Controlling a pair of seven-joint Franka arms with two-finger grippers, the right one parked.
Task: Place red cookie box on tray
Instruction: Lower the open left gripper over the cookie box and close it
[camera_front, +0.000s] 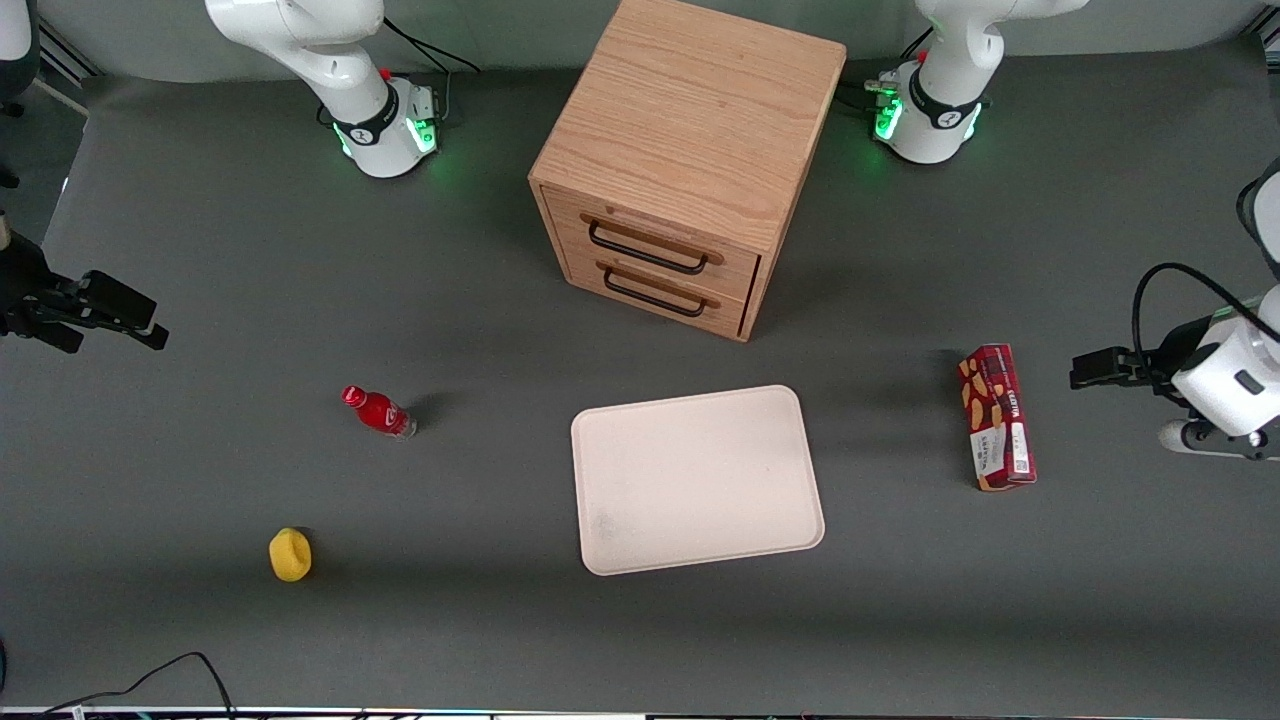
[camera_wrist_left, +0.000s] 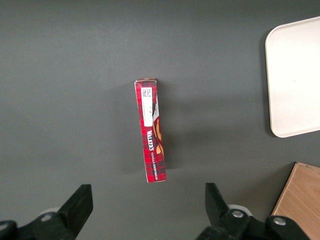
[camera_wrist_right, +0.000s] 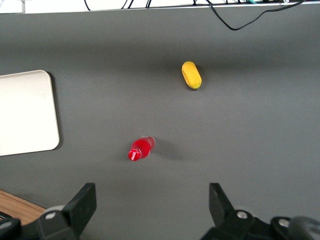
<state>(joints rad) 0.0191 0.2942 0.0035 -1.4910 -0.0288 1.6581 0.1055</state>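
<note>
The red cookie box (camera_front: 997, 417) is a long dark-red tartan carton standing on its long narrow side on the grey table, toward the working arm's end. It also shows in the left wrist view (camera_wrist_left: 151, 132). The cream-white tray (camera_front: 697, 480) lies flat and bare at the table's middle, well apart from the box; its edge shows in the left wrist view (camera_wrist_left: 295, 75). My left gripper (camera_front: 1085, 375) hangs above the table beside the box, farther toward the table's end than it. In the wrist view the gripper (camera_wrist_left: 147, 192) is open and empty, with the box's end just off its fingertips (camera_wrist_left: 82, 197).
A wooden two-drawer cabinet (camera_front: 690, 150) stands farther from the front camera than the tray, drawers facing it. A small red bottle (camera_front: 378, 411) and a yellow object (camera_front: 290, 554) lie toward the parked arm's end.
</note>
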